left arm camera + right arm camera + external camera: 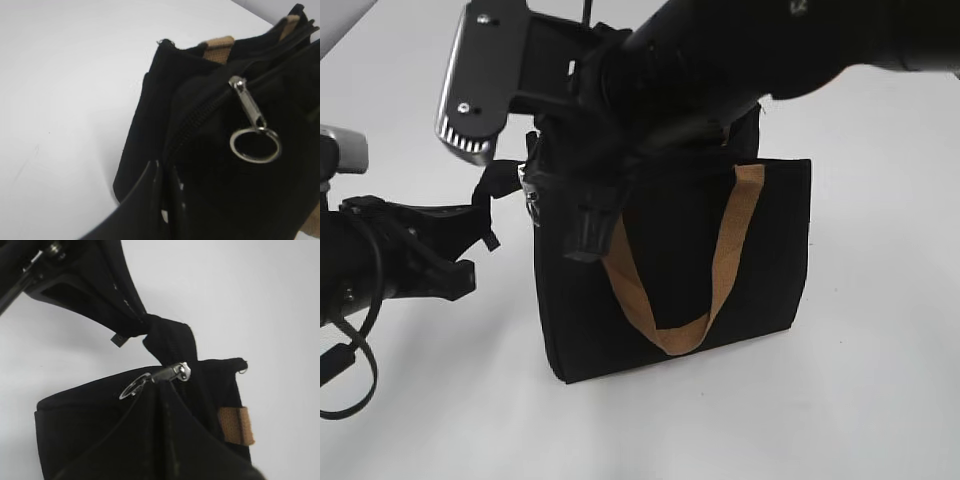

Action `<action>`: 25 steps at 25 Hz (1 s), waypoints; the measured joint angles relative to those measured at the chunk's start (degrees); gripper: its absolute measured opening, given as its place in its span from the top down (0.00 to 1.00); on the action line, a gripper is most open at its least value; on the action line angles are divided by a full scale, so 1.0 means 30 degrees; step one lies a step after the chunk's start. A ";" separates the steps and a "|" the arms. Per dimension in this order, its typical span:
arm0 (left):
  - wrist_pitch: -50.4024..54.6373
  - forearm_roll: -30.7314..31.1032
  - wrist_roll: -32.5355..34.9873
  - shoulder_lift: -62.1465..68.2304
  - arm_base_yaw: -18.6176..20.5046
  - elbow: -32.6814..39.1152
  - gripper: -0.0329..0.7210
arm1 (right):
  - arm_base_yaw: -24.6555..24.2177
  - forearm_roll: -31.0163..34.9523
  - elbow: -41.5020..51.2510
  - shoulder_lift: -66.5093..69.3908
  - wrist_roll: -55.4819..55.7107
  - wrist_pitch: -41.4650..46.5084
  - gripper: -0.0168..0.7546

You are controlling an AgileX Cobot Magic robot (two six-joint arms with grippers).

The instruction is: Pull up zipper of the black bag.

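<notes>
The black bag (770, 250) stands upright on the white table, a tan handle (740, 230) hanging down its front. My left gripper (500, 195) is shut on the black fabric tab at the bag's left end, as the left wrist view (165, 185) and the right wrist view (135, 322) also show. The zipper line (200, 112) runs along the top. Its silvery pull (247, 105) carries a metal ring (255, 146) and sits near that left end. My right gripper (164, 390) reaches across the bag's top, shut, its tips right under the pull (172, 373). The pull is not visibly between them.
White table (880, 400) lies all round the bag. The right arm (770, 50) crosses above the bag from the upper right. The left arm and its cable (350, 350) sit at the left edge.
</notes>
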 joint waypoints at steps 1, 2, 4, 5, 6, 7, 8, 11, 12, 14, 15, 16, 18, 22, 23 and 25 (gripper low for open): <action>0.0088 -0.0015 0.0000 0.0000 0.0000 0.0000 0.95 | -0.0123 0.0000 0.0000 -0.0123 0.0018 0.0067 0.98; 0.0115 -0.0015 0.0000 0.0000 0.0000 0.0000 0.95 | -0.0240 0.0000 0.0000 -0.0252 0.0102 0.0108 0.98; 0.0097 0.0003 0.0000 0.0000 0.0000 0.0000 0.95 | -0.0460 0.0022 -0.0023 -0.0384 0.0585 0.0296 0.98; 0.0005 0.0003 0.0000 0.0000 0.0000 0.0000 0.95 | -0.0503 0.0125 -0.0023 -0.0387 0.0952 0.0398 0.98; -0.0075 0.0024 0.0000 0.0000 0.0000 0.0000 0.95 | -0.0530 0.0282 -0.0023 -0.0387 0.1466 0.0502 0.98; -0.0253 0.0040 0.0000 -0.0026 0.0000 0.0000 0.95 | -0.0578 0.0625 -0.0023 -0.0387 0.1960 0.0647 0.98; -0.0451 0.0059 0.0000 -0.0108 0.0000 0.0000 0.95 | -0.0578 0.1053 -0.0023 -0.0387 0.2269 0.0838 0.97; -0.1003 0.0078 0.0000 -0.0567 0.0000 0.0000 0.95 | -0.0578 0.2220 -0.0023 -0.0387 0.2712 0.1077 0.83; -0.1066 0.0078 0.0000 -0.0743 0.0000 0.0000 0.95 | -0.0578 0.2517 -0.0023 -0.0387 0.2744 0.1077 0.76; -0.1166 0.0099 0.0000 -0.1012 0.0000 0.0000 0.95 | -0.0578 0.2759 -0.0023 -0.0387 0.2872 0.1077 0.68; -0.1166 0.0116 0.0000 -0.1154 0.0000 0.0000 0.95 | -0.0578 0.2807 -0.0023 -0.0369 0.2960 0.1077 0.66; -0.1269 0.0116 0.0000 -0.1264 0.0000 0.0000 0.95 | -0.0578 0.2853 -0.0023 -0.0314 0.3014 0.1077 0.65; -0.1530 0.0116 0.0000 -0.1423 0.0000 0.0000 0.95 | -0.0578 0.2887 -0.0045 -0.0010 0.3080 0.1077 0.63; -0.2134 0.0250 0.0000 -0.1488 0.0000 0.0000 0.95 | -0.0578 0.2923 -0.0050 0.0649 0.3411 0.0950 0.63; -0.2277 0.0291 0.0000 -0.1488 0.0000 0.0000 0.95 | -0.0593 0.2923 -0.0050 0.0694 0.3622 0.0798 0.63; -0.2557 0.0411 0.0000 -0.1488 0.0000 0.0000 0.95 | -0.0659 0.2923 -0.0050 0.0712 0.3874 0.0411 0.63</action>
